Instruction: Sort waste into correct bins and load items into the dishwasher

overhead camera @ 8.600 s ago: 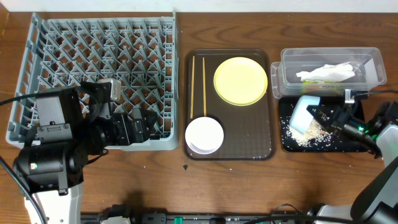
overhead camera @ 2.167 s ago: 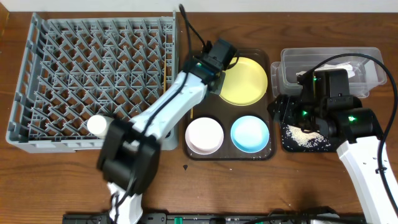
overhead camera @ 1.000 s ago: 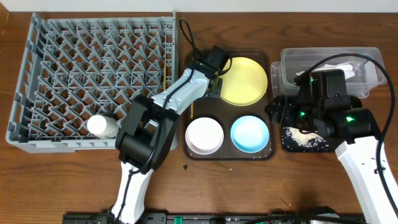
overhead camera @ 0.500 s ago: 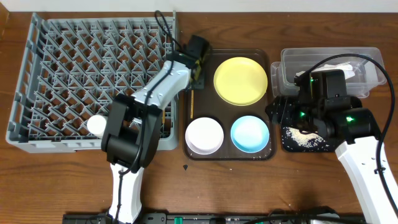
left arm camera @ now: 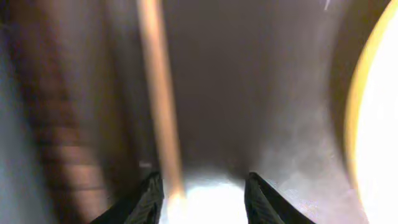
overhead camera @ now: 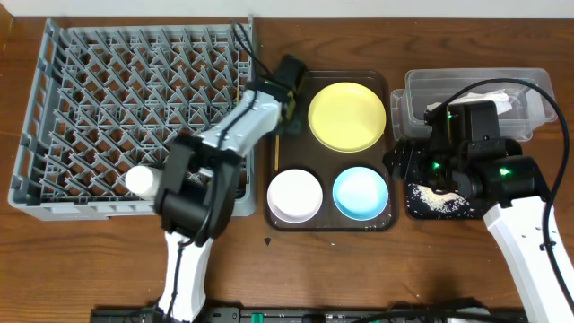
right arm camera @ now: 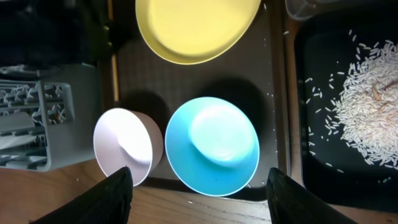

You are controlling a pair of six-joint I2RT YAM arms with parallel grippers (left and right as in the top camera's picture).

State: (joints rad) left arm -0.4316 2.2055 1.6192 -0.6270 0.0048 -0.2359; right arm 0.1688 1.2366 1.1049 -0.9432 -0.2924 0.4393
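My left gripper (overhead camera: 285,109) hangs open over the left edge of the brown serving tray (overhead camera: 332,160). In the left wrist view a blurred wooden chopstick (left arm camera: 158,93) lies between the jaws, close to the left finger (left arm camera: 149,196), ungripped. My left gripper (left arm camera: 202,194) is low over it. The chopstick (overhead camera: 277,152) runs along the tray's left side. On the tray sit the yellow plate (overhead camera: 347,117), pinkish-white bowl (overhead camera: 294,196) and light blue bowl (overhead camera: 360,192). My right gripper (right arm camera: 205,199) hovers open near the blue bowl (right arm camera: 214,146), holding nothing. A white cup (overhead camera: 143,182) lies in the grey dishwasher rack (overhead camera: 54,108).
The black bin (overhead camera: 475,213) at right holds rice scraps (overhead camera: 435,199). Behind it the clear tub (overhead camera: 538,81) holds crumpled white paper (overhead camera: 507,97). My right arm partly covers both. Bare wooden table runs along the front.
My left gripper has moved left, from the yellow plate's edge to the tray's left side over the chopstick. The right arm has moved, and the blue bowl it held now sits on the tray.
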